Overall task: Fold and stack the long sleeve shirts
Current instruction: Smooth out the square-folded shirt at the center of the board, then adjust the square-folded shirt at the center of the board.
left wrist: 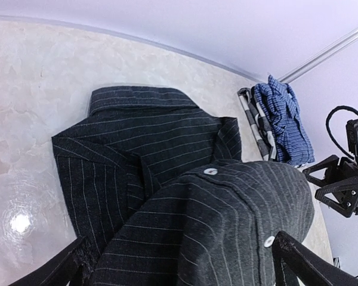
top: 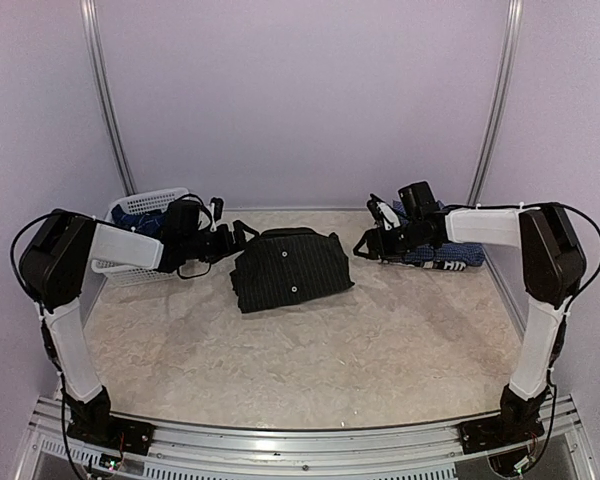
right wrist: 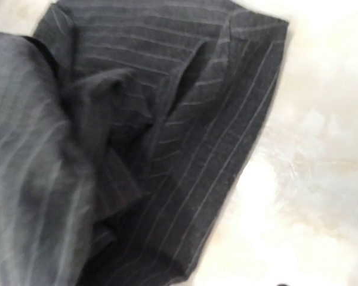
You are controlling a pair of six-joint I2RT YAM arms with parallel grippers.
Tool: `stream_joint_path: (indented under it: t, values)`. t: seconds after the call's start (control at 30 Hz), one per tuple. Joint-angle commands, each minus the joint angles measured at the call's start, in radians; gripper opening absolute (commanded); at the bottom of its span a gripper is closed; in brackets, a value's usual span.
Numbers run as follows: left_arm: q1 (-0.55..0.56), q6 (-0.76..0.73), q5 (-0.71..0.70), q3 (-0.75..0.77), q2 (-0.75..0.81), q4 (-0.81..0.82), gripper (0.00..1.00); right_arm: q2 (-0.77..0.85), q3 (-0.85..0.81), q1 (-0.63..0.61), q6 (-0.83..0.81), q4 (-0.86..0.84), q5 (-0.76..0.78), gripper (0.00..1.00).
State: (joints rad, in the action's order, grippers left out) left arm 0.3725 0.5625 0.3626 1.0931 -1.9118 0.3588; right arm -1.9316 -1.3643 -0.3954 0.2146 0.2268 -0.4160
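**Black pinstripe shirt lies folded at the centre, a hand at each side**

From where I stand, the pale marbled worktop (top: 310, 360) fills the lower half of the overhead view. The black pinstriped shirt (top: 292, 272) sits at its centre as a folded bundle, collar toward the back wall.

A blue checked shirt (top: 452, 255) lies folded at centre right. At centre left, the white basket (top: 158, 197) holds darker blue cloth (top: 132, 212).

The left hand (top: 238, 238) is at the bundle's left edge. Its fingers (left wrist: 62, 271) stand wide apart, with cloth humped between them but not pinched. The right hand (top: 365, 247) hangs near the bundle's right edge; its jaws stand partly open.

The shirt looks light, limp and slack, so it should sag and unfold if lifted at 1 point. I'd take it at 2 opposite folded edges, away from the small white buttons (left wrist: 210, 171).
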Motion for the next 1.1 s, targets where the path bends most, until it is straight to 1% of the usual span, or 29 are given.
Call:
stream_joint_path:
  t: [0.0,0.13,0.23,0.33,0.43,0.57,0.7,0.73,0.87,0.9,0.97,1.03,1.07]
  values:
    - [-0.005,-0.026,0.006,-0.078,0.095,0.087,0.99,0.067,0.079,-0.02,0.018,-0.125,-0.024,0.67]
    - [-0.007,-0.103,0.078,-0.084,0.1,0.084,0.99,0.053,0.075,-0.035,0.003,-0.153,-0.098,0.7]
    - [-0.01,-0.196,0.158,-0.042,0.066,0.055,0.99,0.038,0.052,-0.04,-0.002,-0.142,-0.135,0.7]
    - [-0.011,-0.321,0.202,0.04,0.02,-0.033,0.99,0.039,0.052,-0.043,-0.006,-0.136,-0.163,0.7]
    - [-0.012,-0.436,0.209,0.144,-0.048,-0.156,0.99,0.048,0.063,-0.048,-0.013,-0.126,-0.173,0.7]
    - [-0.019,-0.523,0.238,0.257,-0.118,-0.263,0.98,0.064,0.091,-0.051,-0.02,-0.123,-0.174,0.69]
    - [-0.018,-0.6,0.285,0.387,-0.208,-0.412,0.93,0.08,0.115,-0.053,-0.02,-0.121,-0.178,0.68]
    - [-0.019,-0.617,0.291,0.415,-0.224,-0.446,0.9,0.085,0.119,-0.053,-0.02,-0.121,-0.18,0.68]
    - [-0.019,-0.675,0.331,0.488,-0.296,-0.559,0.73,0.107,0.136,-0.053,-0.027,-0.114,-0.174,0.67]
    - [-0.019,-0.684,0.346,0.489,-0.301,-0.569,0.69,0.113,0.14,-0.052,-0.028,-0.11,-0.17,0.67]
    - [-0.017,-0.7,0.38,0.482,-0.302,-0.582,0.56,0.122,0.144,-0.052,-0.03,-0.106,-0.165,0.66]
    - [-0.013,-0.711,0.421,0.455,-0.282,-0.572,0.46,0.129,0.146,-0.052,-0.03,-0.098,-0.161,0.66]
    - [-0.005,-0.717,0.424,0.436,-0.268,-0.563,0.4,0.132,0.146,-0.052,-0.033,-0.093,-0.159,0.65]
